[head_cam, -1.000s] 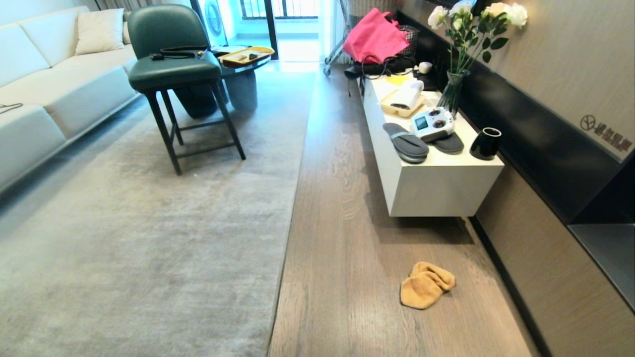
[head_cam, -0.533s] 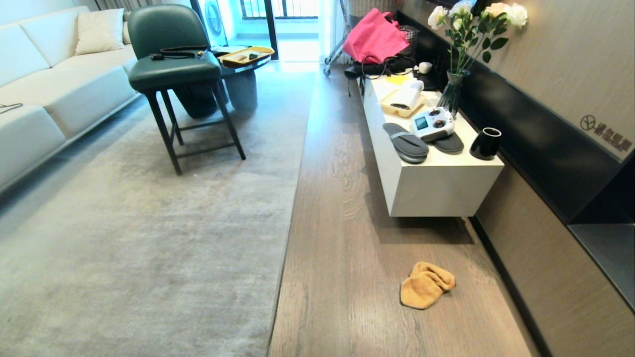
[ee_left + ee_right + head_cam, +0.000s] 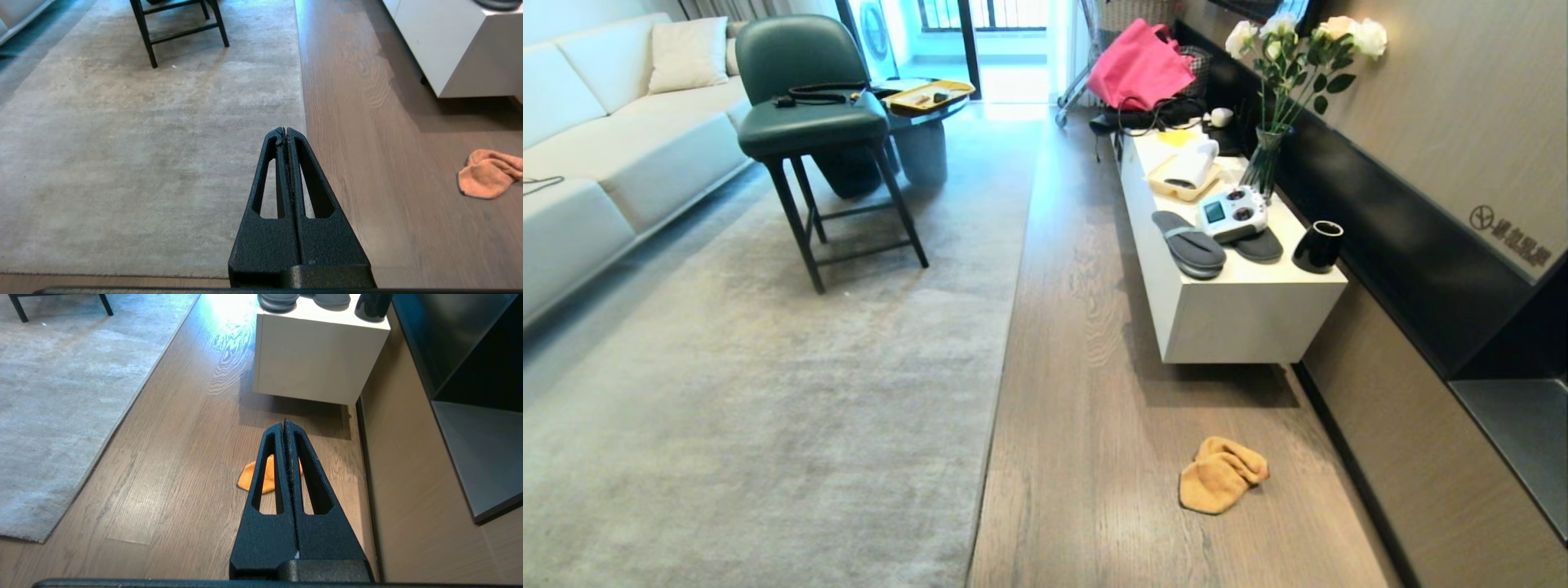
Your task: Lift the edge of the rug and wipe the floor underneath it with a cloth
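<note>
Lying crumpled on the floor [image 3: 1094,343], the cloth [image 3: 1222,485] sits at about 4 o'clock in the head view, well apart from the rug edge [image 3: 1005,343], which lies flat, running from 12 to 6 o'clock. White table [image 3: 1241,314] stands beyond the cloth toward 1 o'clock. Left pincer [image 3: 285,131] fully closed, empty, above the rug edge. Right pincer [image 3: 283,425] fully closed, empty, apparently hanging over the cloth; contact cannot be judged. Green chair [image 3: 809,122] on the rug at 11 o'clock.
</note>
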